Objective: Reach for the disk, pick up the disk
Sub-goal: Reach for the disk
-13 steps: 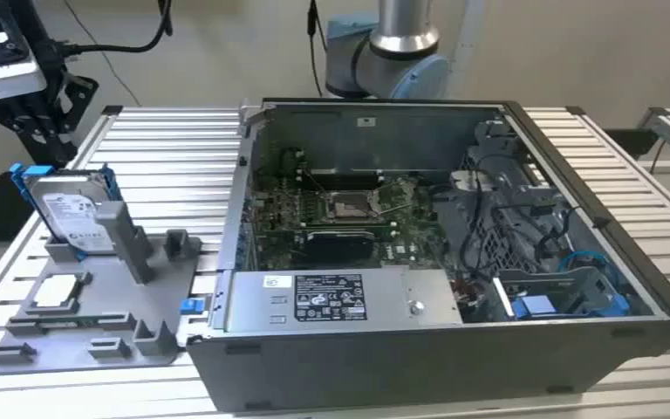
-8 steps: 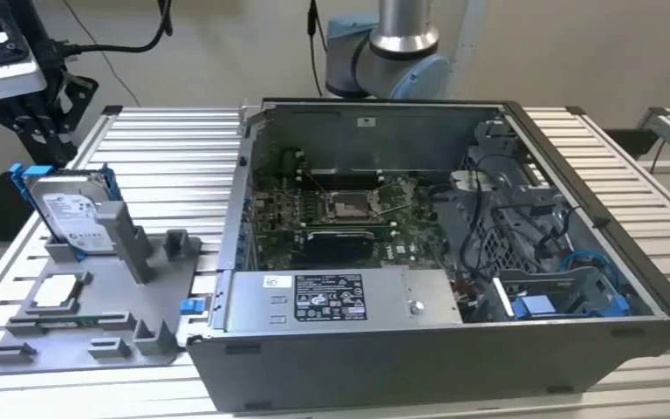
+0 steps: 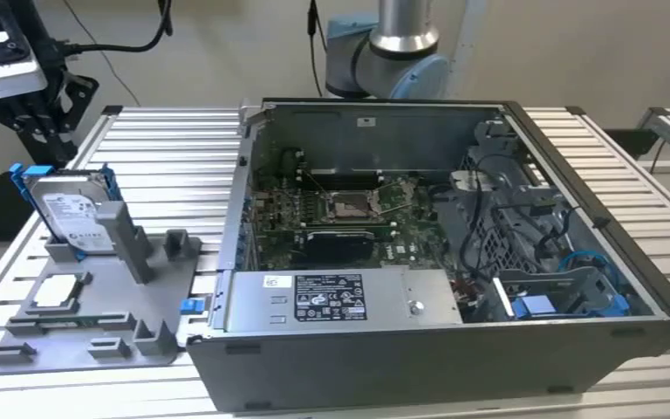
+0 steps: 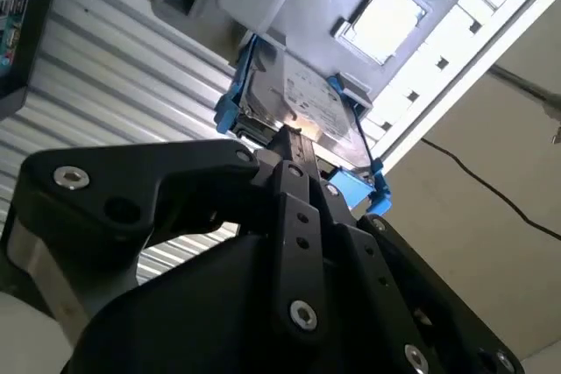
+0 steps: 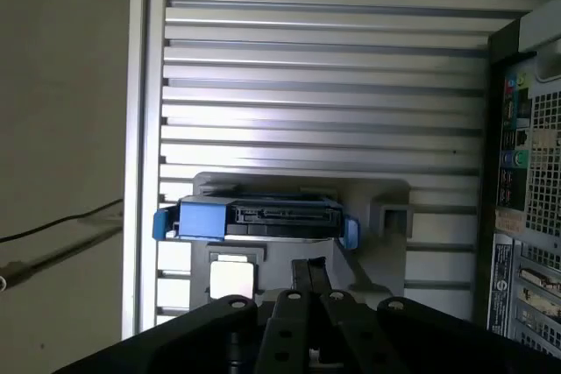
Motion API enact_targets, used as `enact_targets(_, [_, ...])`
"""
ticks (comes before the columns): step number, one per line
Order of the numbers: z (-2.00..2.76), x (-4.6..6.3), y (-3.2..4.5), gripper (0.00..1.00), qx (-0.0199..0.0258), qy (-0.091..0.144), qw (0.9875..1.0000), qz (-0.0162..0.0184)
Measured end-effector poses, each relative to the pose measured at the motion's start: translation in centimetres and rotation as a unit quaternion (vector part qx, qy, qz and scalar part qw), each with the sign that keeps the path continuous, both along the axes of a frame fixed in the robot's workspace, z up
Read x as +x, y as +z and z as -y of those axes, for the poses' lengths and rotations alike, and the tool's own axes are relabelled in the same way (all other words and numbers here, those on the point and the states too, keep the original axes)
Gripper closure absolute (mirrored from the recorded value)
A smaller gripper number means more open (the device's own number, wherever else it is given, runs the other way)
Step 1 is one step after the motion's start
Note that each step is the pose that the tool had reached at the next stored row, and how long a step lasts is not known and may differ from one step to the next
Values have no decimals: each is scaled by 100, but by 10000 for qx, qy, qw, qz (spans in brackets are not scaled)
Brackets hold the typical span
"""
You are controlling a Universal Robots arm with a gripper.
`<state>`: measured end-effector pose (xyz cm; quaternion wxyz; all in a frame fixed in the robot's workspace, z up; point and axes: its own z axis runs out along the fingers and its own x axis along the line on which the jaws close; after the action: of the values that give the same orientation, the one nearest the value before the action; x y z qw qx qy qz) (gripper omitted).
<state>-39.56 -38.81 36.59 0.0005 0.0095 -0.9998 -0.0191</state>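
Disk point(image 3: 73, 209) stands upright in grey holder point(image 3: 114, 312), untouched. Gripper point(image 3: 38, 122) hovers above it, apart, jaws closed on nothing. Reach unfinished; grasp and lift not yet done.

table point(image 3: 160, 175): slatted aluminium | floor point(image 5: 61, 85): plain beige | cable point(image 5: 61, 223): black, on floor

Disk point(image 3: 70, 214) stands upright on edge at the exterior view's left, slotted into the far end of a grey holder point(image 3: 102, 336). Silver-grey body, white label showing, blue rails down both sides. First wrist view: connector edge facing the camera.
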Motion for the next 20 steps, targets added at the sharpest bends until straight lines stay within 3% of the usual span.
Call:
enact_targets(3, [-134,-6,-5,100,0,1,10000,1])
enact_targets(5, [-169,-59,-5,100,-1,1,10000,0])
enact_targets(13, [-158,-363,-9,100,-1,2,10000,4])
enact_targets(17, [-143,-433,-10,100,-1,5,10000,3])
enact_targets(20, [-98,-451,-11,100,0,4,10000,4])
